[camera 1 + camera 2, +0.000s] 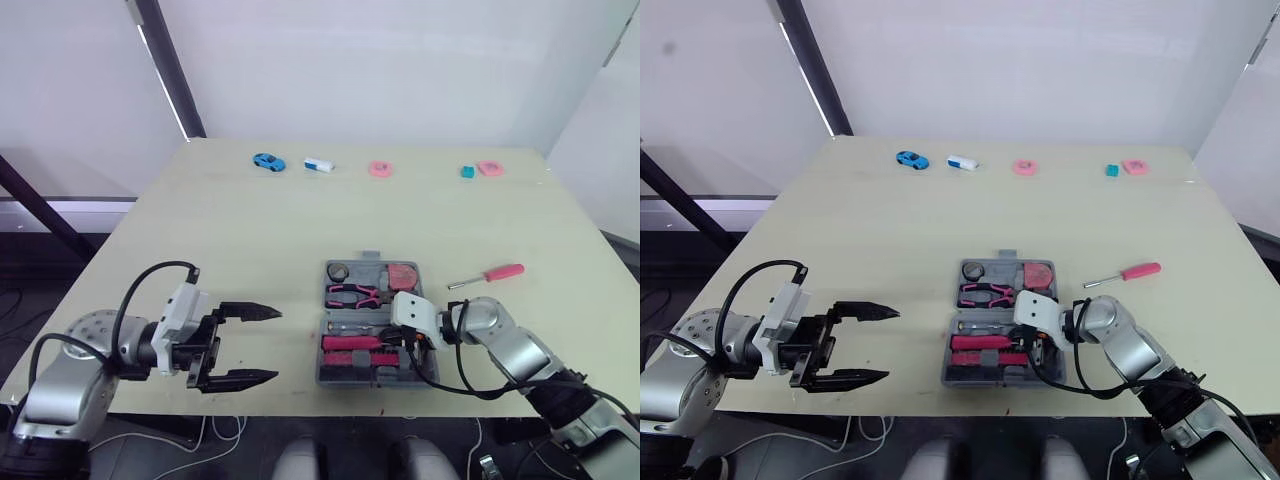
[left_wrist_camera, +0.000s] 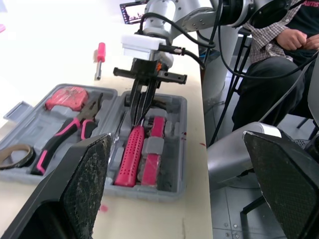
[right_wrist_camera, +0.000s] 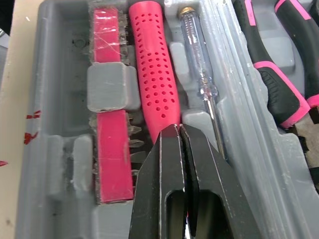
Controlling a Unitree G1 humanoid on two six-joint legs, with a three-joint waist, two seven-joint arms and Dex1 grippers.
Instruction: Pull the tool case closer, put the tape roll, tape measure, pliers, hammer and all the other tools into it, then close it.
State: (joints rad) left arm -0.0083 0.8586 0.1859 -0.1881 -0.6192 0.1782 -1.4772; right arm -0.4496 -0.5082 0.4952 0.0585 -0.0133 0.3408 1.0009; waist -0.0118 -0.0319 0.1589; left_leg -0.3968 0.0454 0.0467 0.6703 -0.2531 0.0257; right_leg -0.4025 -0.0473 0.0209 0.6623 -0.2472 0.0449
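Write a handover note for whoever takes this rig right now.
Left claw: open, holding nothing, over the table left of the case.
Right claw: shut, tips on the end of the pink handle inside the case.
Done: case sits open near the front edge, with tape roll, tape measure, pliers and pink handle in it.
Left: screwdriver lies on the table right of the case; put it in, then close the case.

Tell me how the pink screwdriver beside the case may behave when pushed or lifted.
The screwdriver looks rigid, so it should not bend. Its round handle lies on the smooth table, so a sideways push would probably roll it. The thick handle likely outweighs the thin shaft, so gripped at the tip it may tilt.
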